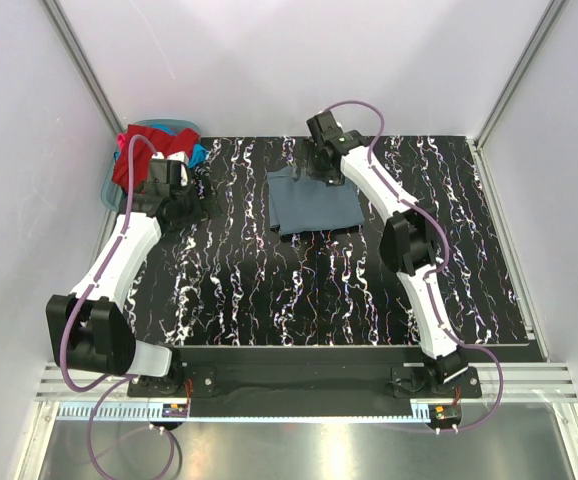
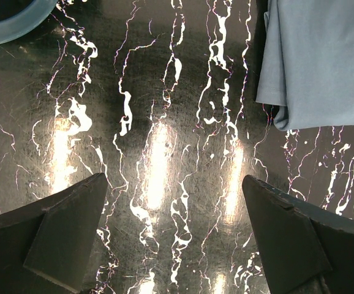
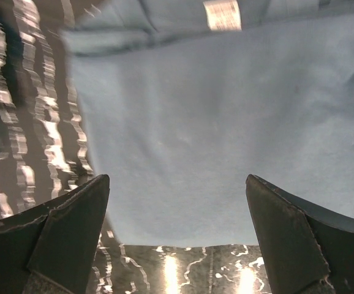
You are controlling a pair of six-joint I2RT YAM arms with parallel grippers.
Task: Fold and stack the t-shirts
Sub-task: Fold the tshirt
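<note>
The slate grey-blue t-shirt (image 1: 314, 203) lies folded flat as a rough rectangle near the middle of the tabletop's (image 1: 269, 290) far edge. A pale label (image 3: 222, 13) shows at its far end in the right wrist view. The right arm reaches from its base at the near edge, elbow raised, forearm sloping down toward the far edge. The right hand (image 1: 316, 166) hangs over the shirt's far part with its fingers spread wide and nothing between them. It covers that corner of the shirt in the top view, and the right wrist view is smeared along its left side. The left arm stretches along the left edge toward the far left corner. The left hand (image 1: 199, 186), also wide and holding nothing, hovers over bare tabletop, well apart from the grey-blue shirt. Just beyond it stands the basket (image 1: 108, 190) with a bunched red t-shirt (image 1: 135, 158) and some bright blue cloth (image 1: 199, 155) (how many garments, I cannot tell), partly hidden by the arm.
</note>
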